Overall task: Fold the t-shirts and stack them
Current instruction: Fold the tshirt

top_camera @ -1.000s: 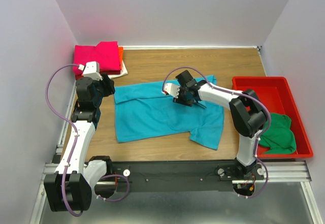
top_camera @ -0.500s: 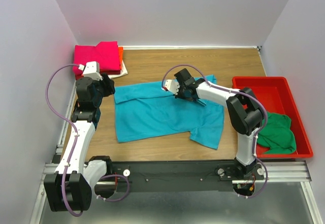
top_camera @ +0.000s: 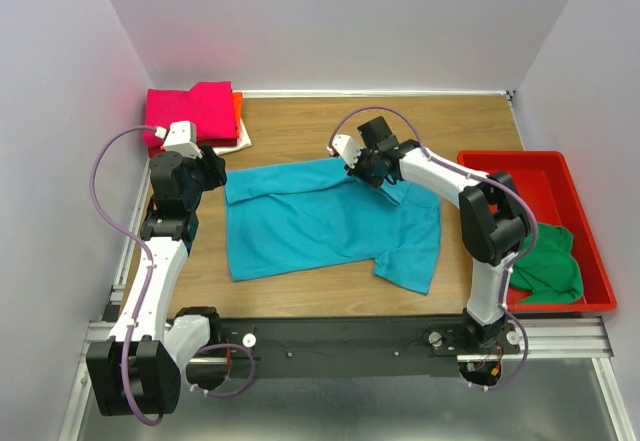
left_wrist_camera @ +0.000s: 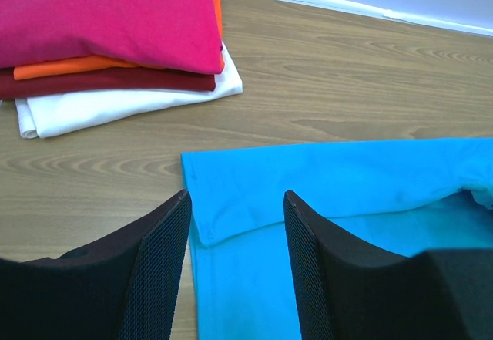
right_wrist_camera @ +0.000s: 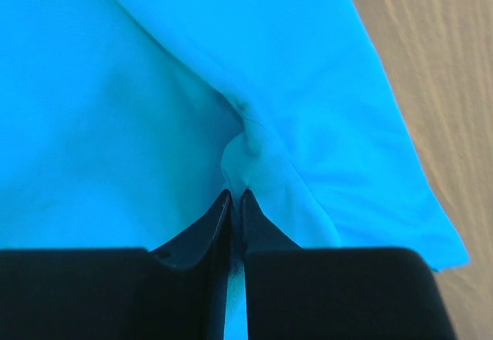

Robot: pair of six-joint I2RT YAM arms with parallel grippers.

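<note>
Folding the teal t-shirt (top_camera: 320,221): pinched tight near its far edge in the right end effector (right_wrist_camera: 233,195), with the left end effector (left_wrist_camera: 235,195) open and empty. Next, probably: lift and lay over.

Left arm (top_camera: 160,251) runs up the left side from its base, wrist bent inward. Left gripper (left_wrist_camera: 236,201) sits raised and level, jaws parted wide, nothing between them. Right arm (top_camera: 485,241) rises from its base to a sharp elbow, with the forearm reaching left and away toward the middle. Right gripper (right_wrist_camera: 233,195) is tipped down, fingers all but touching, seemingly nipping a small fold of the teal t-shirt (right_wrist_camera: 115,85) at the tips.
</note>
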